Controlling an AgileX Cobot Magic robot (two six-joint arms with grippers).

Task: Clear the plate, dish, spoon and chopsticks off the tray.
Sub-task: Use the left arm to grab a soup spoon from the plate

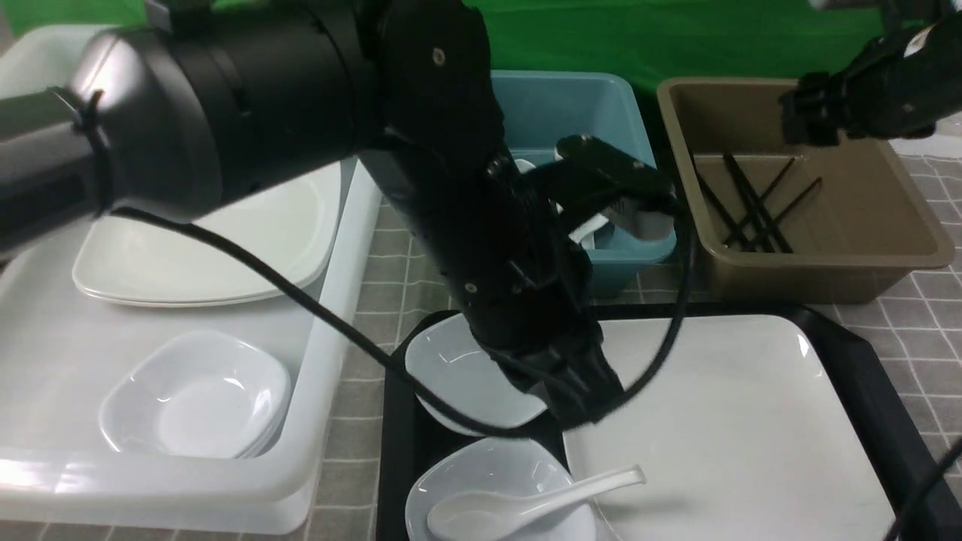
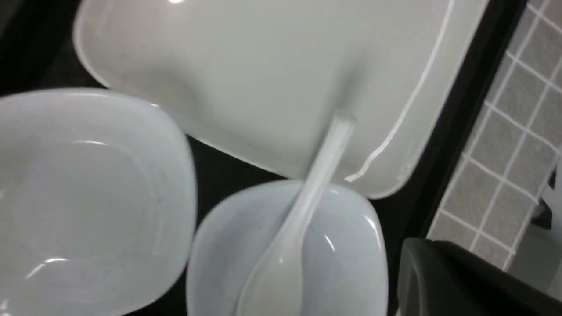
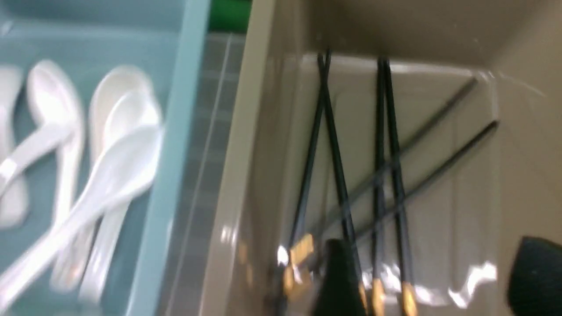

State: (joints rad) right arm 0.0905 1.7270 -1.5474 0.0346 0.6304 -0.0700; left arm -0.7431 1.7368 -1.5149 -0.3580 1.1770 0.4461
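Observation:
On the black tray (image 1: 864, 361) lie the large white plate (image 1: 721, 436), a small dish (image 1: 451, 368) and a nearer dish (image 1: 481, 466) that holds the white spoon (image 1: 526, 505), its handle resting on the plate's edge. My left gripper (image 1: 582, 406) hangs shut and empty well above the gap between the far dish and the plate. In the left wrist view the spoon (image 2: 298, 228) and plate (image 2: 263, 79) lie below my left gripper (image 2: 434, 281). Black chopsticks (image 3: 386, 153) lie in the brown tub (image 1: 812, 263). My right gripper (image 3: 439, 281) stands open above them, holding nothing.
A white bin (image 1: 331, 315) at the left holds stacked plates (image 1: 203, 240) and small dishes (image 1: 195, 398). A blue tub (image 1: 571, 105) behind the tray holds several white spoons (image 3: 118, 166). My left arm hides part of the blue tub and the tray's far edge.

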